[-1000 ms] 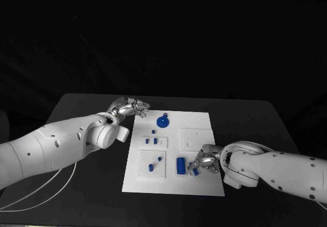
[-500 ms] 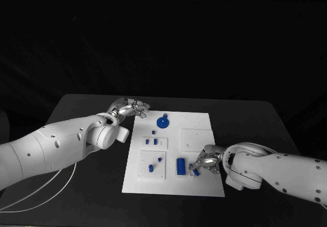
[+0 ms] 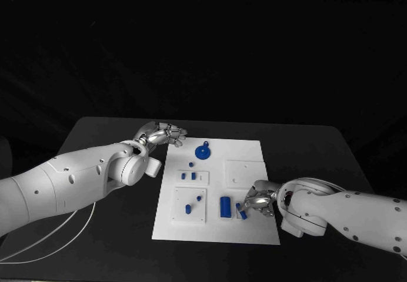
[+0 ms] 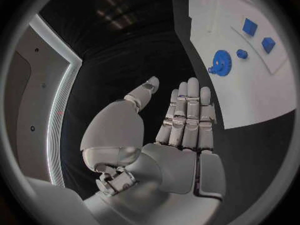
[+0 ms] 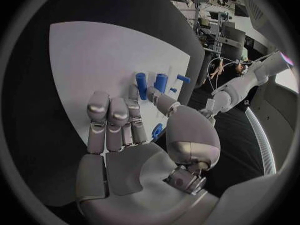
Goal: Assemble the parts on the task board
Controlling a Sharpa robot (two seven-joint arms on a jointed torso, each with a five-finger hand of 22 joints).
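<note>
Head view: task board (image 3: 246, 229) mostly unassembled, right hand (image 3: 257, 204) pinching small blue part (image 3: 243, 214) lower centre, left hand (image 3: 161, 134) w/ fingers released.

R hand (image 3: 257, 202) on blue part (image 3: 242, 214), board (image 3: 246, 229).

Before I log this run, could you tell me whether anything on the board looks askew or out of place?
The small blue part at the right hand sits askew; the white task board lies flat, and the round blue gear part and the blue cylinder part sit on it undamaged.
</note>
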